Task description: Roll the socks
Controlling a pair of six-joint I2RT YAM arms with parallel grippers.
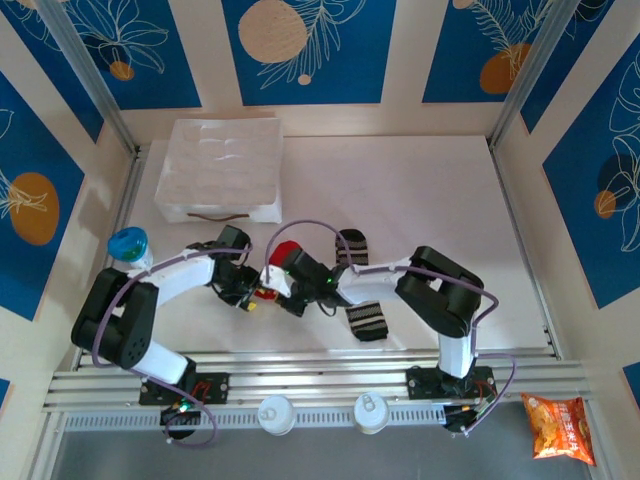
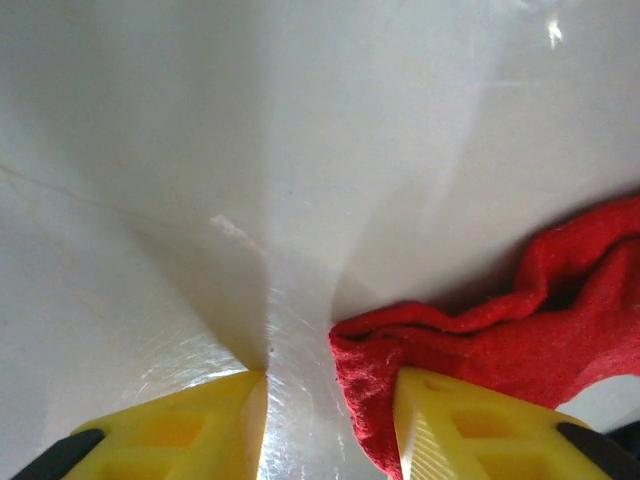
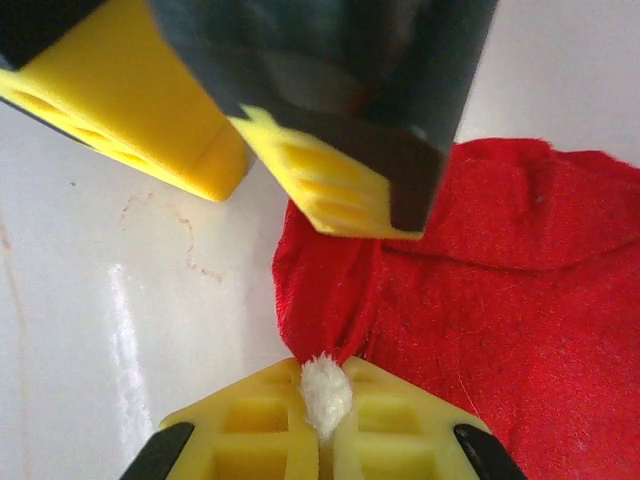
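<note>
Near the front of a white desk (image 1: 430, 190), two robot arms lean in toward each other over two socks. One red sock (image 1: 287, 249) lies at the middle. Just beside it is one black-and-grey striped sock (image 1: 367, 320), which stretches away from the front edge and passes under the right arm.

Up close, the right jaws are pressed together, pinching the edge of the red sock (image 3: 480, 280). A white tuft of fluff is caught between their two yellow fingers (image 3: 260, 430). The left jaws stand spread apart. One of their two yellow fingers (image 2: 470, 430) overlaps the hem of the red sock, and the other sits over bare desk.

At the far left sits one white moulded tray (image 1: 220, 165), with one blue-lidded jar (image 1: 128, 243) nearer the front. Along the front rail stand two white cups (image 1: 277, 412). One orange snack bag (image 1: 558, 428) lies at the front right corner.
</note>
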